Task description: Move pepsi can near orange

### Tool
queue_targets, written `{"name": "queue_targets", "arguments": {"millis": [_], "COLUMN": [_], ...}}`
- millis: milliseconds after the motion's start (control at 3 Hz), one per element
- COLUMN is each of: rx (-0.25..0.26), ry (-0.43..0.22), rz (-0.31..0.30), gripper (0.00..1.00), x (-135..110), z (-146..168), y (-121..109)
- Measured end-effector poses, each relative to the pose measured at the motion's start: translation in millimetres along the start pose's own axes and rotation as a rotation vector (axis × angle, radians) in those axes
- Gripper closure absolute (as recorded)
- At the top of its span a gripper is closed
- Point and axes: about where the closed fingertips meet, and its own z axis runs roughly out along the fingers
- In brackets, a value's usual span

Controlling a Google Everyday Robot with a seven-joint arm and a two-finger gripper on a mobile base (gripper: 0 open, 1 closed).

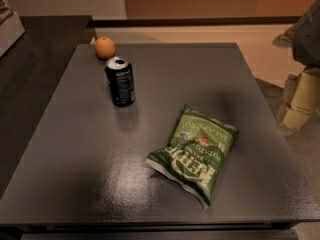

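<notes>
Pepsi can (120, 81) upright on gray table (200, 74), near orange (104, 47) at far left, green jalapeño chip bag (195, 153) nearer, gripper (300, 98) off the right edge, open or closed cannot tell.

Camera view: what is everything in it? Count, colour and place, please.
can: one, dark navy, upright, far left of table, just in front of orange
orange: one, orange, far left corner of table
chip bag: one, green, lying flat, right of centre
table: one, dark grey, fills most of the view
counter: one, black, left of table
tool: one, cream, right edge, beside the table and not over it
</notes>
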Motion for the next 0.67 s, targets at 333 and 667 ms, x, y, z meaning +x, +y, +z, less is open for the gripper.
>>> {"name": "queue_targets", "arguments": {"millis": [333, 667], "rx": [0.000, 0.010], "ry": [0.000, -0.061], "rz": [0.000, -0.008], "gripper": [0.00, 0.00], "x": [0.0, -30.0], "z": [0.0, 22.5], "y": [0.0, -18.8]}}
